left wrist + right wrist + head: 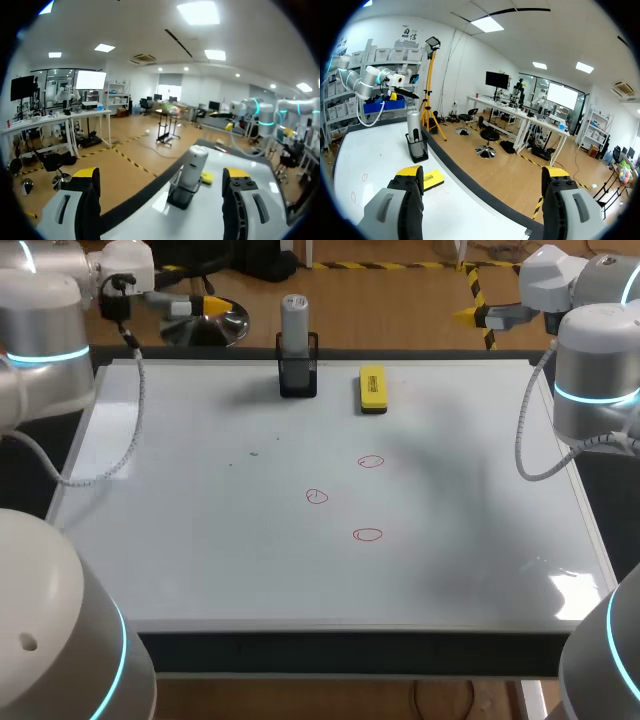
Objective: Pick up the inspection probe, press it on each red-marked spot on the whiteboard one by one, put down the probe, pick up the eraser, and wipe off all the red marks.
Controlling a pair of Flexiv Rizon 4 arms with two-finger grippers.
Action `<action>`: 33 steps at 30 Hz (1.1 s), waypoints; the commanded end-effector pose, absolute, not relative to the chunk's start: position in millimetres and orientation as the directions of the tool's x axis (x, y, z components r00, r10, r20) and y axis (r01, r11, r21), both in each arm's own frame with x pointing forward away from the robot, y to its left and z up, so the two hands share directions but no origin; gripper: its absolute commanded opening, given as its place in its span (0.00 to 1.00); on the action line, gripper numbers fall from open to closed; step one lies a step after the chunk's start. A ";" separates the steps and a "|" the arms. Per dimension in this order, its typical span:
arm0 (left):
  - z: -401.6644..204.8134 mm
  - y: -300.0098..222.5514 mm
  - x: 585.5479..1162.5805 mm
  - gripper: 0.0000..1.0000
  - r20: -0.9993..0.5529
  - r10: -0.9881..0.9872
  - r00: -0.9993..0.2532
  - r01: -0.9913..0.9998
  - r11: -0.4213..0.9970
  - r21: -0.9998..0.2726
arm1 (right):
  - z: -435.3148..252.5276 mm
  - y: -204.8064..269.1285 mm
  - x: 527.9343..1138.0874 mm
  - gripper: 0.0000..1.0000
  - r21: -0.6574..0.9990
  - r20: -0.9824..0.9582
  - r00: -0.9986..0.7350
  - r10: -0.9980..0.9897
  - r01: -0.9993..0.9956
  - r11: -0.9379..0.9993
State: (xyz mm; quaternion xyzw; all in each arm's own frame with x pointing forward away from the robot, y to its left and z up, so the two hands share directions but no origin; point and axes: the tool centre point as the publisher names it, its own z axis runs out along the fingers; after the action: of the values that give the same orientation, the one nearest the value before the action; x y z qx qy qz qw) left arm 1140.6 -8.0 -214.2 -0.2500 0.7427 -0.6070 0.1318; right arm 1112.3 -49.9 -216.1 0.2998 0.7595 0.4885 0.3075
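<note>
The whiteboard lies flat across the desk, and both arms stand at its far corners: left arm by the far left one, right arm by the far right. The left pincer hangs beyond the far edge, fingers spread wide, gripping nothing. The right pincer is spread just as wide, empty too. At the middle of the far edge stands the black holder, with the grey inspection probe upright inside it. Just beside it, toward the far right corner, the yellow eraser lies flat. Three red marks sit near the board's middle, well apart from both pincers.
</note>
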 end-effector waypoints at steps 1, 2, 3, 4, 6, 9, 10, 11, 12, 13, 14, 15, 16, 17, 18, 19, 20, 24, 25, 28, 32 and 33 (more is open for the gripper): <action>-222.0 -12.3 1167.6 1.00 0.103 -0.317 -0.943 -0.146 0.117 -0.982 | -216.3 -49.9 1112.7 1.00 0.926 -0.174 -0.631 0.756 0.155 0.343; -222.0 -14.0 1170.0 1.00 0.099 -0.297 -0.950 -0.137 0.108 -0.985 | -216.3 -49.9 1112.7 1.00 0.926 -0.174 -0.631 0.756 0.155 0.343; -222.4 -16.4 1173.1 1.00 0.096 -0.289 -0.953 -0.134 0.114 -0.984 | -216.3 -49.9 1112.7 1.00 0.926 -0.174 -0.631 0.756 0.155 0.343; -222.9 -18.7 1175.9 1.00 0.094 -0.273 -0.957 -0.126 0.102 -0.987 | -216.3 -49.9 1112.7 1.00 0.926 -0.174 -0.631 0.756 0.155 0.343; -225.6 -24.5 1180.9 1.00 0.082 -0.230 -0.970 -0.106 0.095 -0.990 | -216.3 -49.9 1112.7 1.00 0.926 -0.174 -0.631 0.756 0.155 0.343; -231.2 -37.1 1187.1 1.00 0.081 -0.178 -0.981 -0.095 0.071 -0.993 | -216.3 -49.9 1112.7 1.00 0.926 -0.174 -0.631 0.756 0.155 0.343; -233.9 -40.0 1189.2 1.00 0.082 -0.167 -0.983 -0.094 0.064 -0.993 | -216.3 -49.9 1112.7 1.00 0.926 -0.174 -0.631 0.756 0.155 0.343; -236.6 -42.3 1191.2 1.00 0.083 -0.151 -0.985 -0.092 0.054 -0.994 | -216.3 -49.9 1112.7 1.00 0.926 -0.174 -0.631 0.756 0.155 0.343; -237.7 -45.7 1192.1 1.00 0.082 -0.136 -0.987 -0.090 0.054 -0.994 | -216.3 -49.9 1112.7 1.00 0.926 -0.174 -0.631 0.756 0.155 0.343; -238.4 -48.6 1192.6 1.00 0.081 -0.120 -0.989 -0.087 0.043 -0.995 | -216.3 -49.9 1112.7 1.00 0.926 -0.174 -0.631 0.756 0.155 0.343; -238.7 -51.8 1192.8 1.00 0.081 -0.106 -0.991 -0.085 0.040 -0.996 | -216.3 -49.9 1112.7 1.00 0.926 -0.174 -0.631 0.756 0.155 0.343; -238.8 -54.8 1192.7 1.00 0.079 -0.088 -0.993 -0.083 0.040 -0.996 | -216.3 -49.9 1112.7 1.00 0.926 -0.174 -0.631 0.756 0.155 0.343; -238.9 -57.0 1192.3 1.00 0.075 -0.074 -0.994 -0.078 0.038 -0.996 | -216.3 -49.9 1112.7 1.00 0.926 -0.174 -0.631 0.756 0.155 0.343; -239.1 -58.8 1192.0 1.00 0.075 -0.068 -0.995 -0.077 0.035 -0.996 | -216.3 -49.9 1112.7 1.00 0.926 -0.174 -0.631 0.756 0.155 0.343; -239.1 -60.9 1191.7 1.00 0.073 -0.055 -0.996 -0.075 0.035 -0.997 | -216.3 -49.9 1112.7 1.00 0.926 -0.174 -0.631 0.756 0.155 0.343; -238.9 -62.5 1191.2 1.00 0.072 -0.046 -0.996 -0.073 0.035 -0.997 | -216.3 -49.9 1112.7 1.00 0.926 -0.174 -0.631 0.756 0.155 0.343; -238.9 -64.1 1190.7 1.00 0.071 -0.042 -0.997 -0.073 0.038 -0.997 | -216.3 -49.9 1112.7 1.00 0.926 -0.174 -0.631 0.756 0.155 0.343; -240.4 -69.4 1188.2 1.00 0.057 -0.003 -0.998 -0.057 0.050 -0.997 | -216.3 -49.9 1112.7 1.00 0.926 -0.174 -0.631 0.756 0.155 0.343; -240.7 -72.3 1187.1 1.00 0.059 0.009 -0.998 -0.058 0.050 -0.997 | -216.3 -49.9 1112.7 1.00 0.926 -0.174 -0.631 0.756 0.155 0.343; -244.8 -80.3 1184.8 1.00 0.062 0.032 -0.998 -0.060 0.052 -0.997 | -216.3 -49.9 1112.7 1.00 0.926 -0.174 -0.631 0.756 0.155 0.343; -244.4 -89.5 1181.4 1.00 0.066 0.030 -0.997 -0.065 0.033 -0.997 | -216.3 -49.9 1112.7 1.00 0.926 -0.174 -0.631 0.756 0.155 0.343; -243.4 -92.8 1180.1 1.00 0.067 0.030 -0.997 -0.066 0.033 -0.997 | -216.3 -49.9 1112.7 1.00 0.926 -0.174 -0.631 0.756 0.155 0.343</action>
State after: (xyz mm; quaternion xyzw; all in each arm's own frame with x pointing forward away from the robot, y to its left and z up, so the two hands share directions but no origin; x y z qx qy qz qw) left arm 1175.0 -87.4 -238.9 -0.0409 0.7210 -0.6917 -0.0041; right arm 1112.3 -49.8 -216.1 0.2998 0.7595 0.4885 0.3075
